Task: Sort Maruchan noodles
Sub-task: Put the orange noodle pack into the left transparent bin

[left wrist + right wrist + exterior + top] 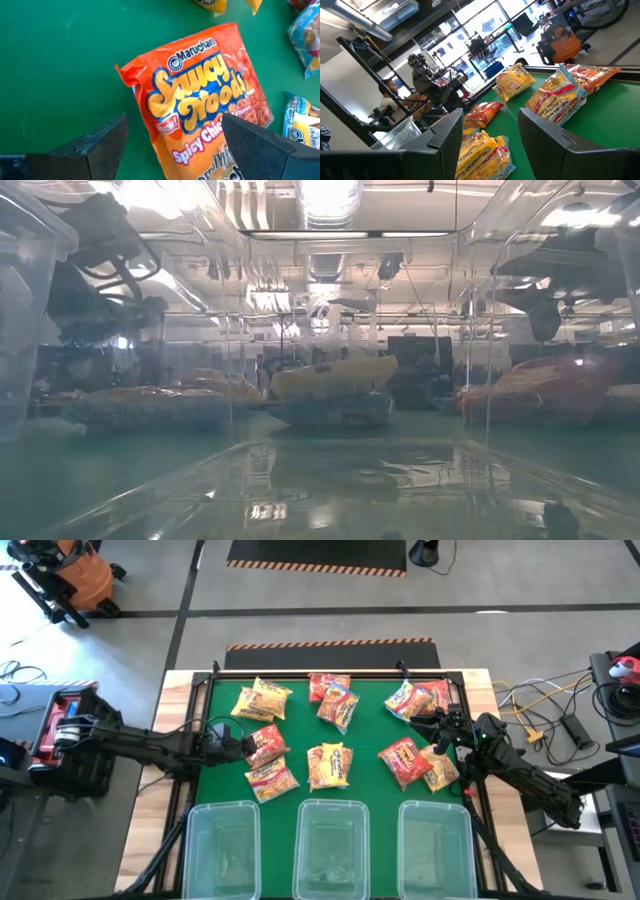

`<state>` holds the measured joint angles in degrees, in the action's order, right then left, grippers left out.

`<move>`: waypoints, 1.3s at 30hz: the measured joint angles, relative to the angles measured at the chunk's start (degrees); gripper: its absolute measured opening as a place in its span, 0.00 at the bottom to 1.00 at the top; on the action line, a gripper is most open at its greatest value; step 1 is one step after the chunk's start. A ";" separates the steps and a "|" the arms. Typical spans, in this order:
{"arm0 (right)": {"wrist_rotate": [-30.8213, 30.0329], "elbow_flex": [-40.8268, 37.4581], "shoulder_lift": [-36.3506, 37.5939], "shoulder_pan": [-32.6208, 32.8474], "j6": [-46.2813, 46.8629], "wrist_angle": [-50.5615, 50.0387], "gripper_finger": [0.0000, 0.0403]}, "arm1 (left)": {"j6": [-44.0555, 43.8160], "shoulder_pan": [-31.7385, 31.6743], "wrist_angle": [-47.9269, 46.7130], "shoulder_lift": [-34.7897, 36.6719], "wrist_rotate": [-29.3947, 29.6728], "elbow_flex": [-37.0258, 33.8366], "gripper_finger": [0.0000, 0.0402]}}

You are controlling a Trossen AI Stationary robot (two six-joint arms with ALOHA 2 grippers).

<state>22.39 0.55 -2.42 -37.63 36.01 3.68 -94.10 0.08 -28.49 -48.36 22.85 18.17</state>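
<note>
Showing the start of a pick: the left end effector (172,145) hangs low over an orange-red Saucy Noods packet (200,107) on the green table (225,725), fingers spread wide on either side of the packet's near end and not yet gripping it. In the high view this packet (266,743) lies at the left of the spread, just beside a yellow-pink packet (272,780). The remaining Maruchan noodles (338,700) lie scattered loose across the mat, none of them in the 3 clear tubs (329,840) lined along the near edge, so by this evidence sorting has barely begun. The next move probably calls for lowering the fingers around the crinkly wrapper, closing on it, and carrying it to a tub; which tub suits this flavour cannot be told. The right end effector (490,132) waits above the packets at the right of the table, fingers moderately apart and holding nothing. The low view looks through tub walls, so packets appear only as blurred shapes. The left wrist view cuts off the packet's lower end behind the fingers.
</note>
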 joint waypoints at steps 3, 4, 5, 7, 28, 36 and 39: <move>0.00 0.00 0.00 0.00 0.00 0.00 0.44 | -1.43 0.00 0.05 -0.77 0.06 0.00 0.76; -0.02 -0.01 0.00 0.00 0.01 0.00 0.44 | -1.60 0.00 0.28 -1.31 0.07 -0.01 0.76; 0.00 0.00 0.00 0.00 0.00 0.00 0.44 | -1.85 -0.02 0.90 -1.95 0.08 -0.05 0.76; -0.01 -0.02 -0.01 0.00 0.01 0.00 0.44 | -2.36 -0.05 3.42 -3.54 0.13 -0.26 0.76; -0.02 -0.01 -0.02 0.00 0.00 0.00 0.44 | -3.93 -0.09 28.00 -18.53 4.66 -4.63 0.69; 0.00 -0.01 -0.01 0.00 0.00 0.00 0.44 | -4.22 -0.13 30.08 -19.81 4.06 -4.70 0.50; 0.00 -0.02 -0.02 0.00 0.02 0.00 0.44 | -4.04 -0.13 30.08 -19.13 3.35 -4.72 0.47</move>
<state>22.39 0.54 -2.44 -37.63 36.03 3.68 -98.14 -0.05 1.58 -67.49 26.20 13.45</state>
